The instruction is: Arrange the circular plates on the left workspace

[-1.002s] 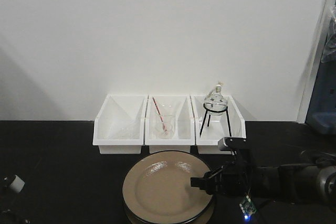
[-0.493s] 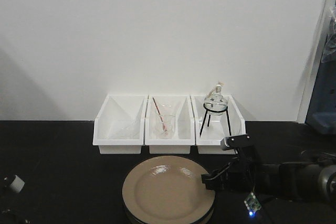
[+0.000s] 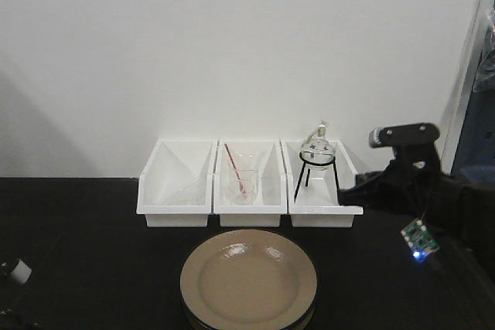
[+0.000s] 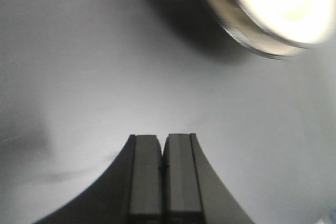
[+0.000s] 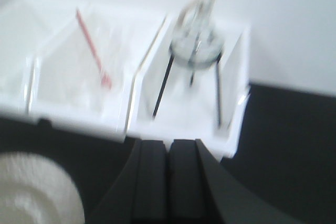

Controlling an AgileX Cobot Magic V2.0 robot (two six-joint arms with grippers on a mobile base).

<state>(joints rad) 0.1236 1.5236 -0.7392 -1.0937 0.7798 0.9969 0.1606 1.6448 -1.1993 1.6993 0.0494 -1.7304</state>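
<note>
Two circular plates (image 3: 247, 280) lie stacked on the black bench top (image 3: 77, 245) in front of the middle bin, the glossy beige one on top and a dark rim showing beneath it. My right gripper (image 3: 346, 190) hangs raised beside the right bin, well clear of the plates. In the right wrist view this gripper (image 5: 169, 145) is shut and empty, with a plate edge (image 5: 31, 192) at the lower left. The left gripper (image 4: 164, 141) is shut on nothing, low over the bench, and a blurred plate rim (image 4: 262, 14) lies ahead to its right.
Three white bins stand in a row against the wall: the left one (image 3: 176, 183), the middle one (image 3: 249, 185) with a beaker and red stick, and the right one (image 3: 321, 187) with a round flask on a black tripod. A blue object (image 3: 473, 144) sits at the far right.
The right gripper drew back from the top plate's right rim, then rose up and to the right beside the right bin. The top plate settled flat on the stack.
</note>
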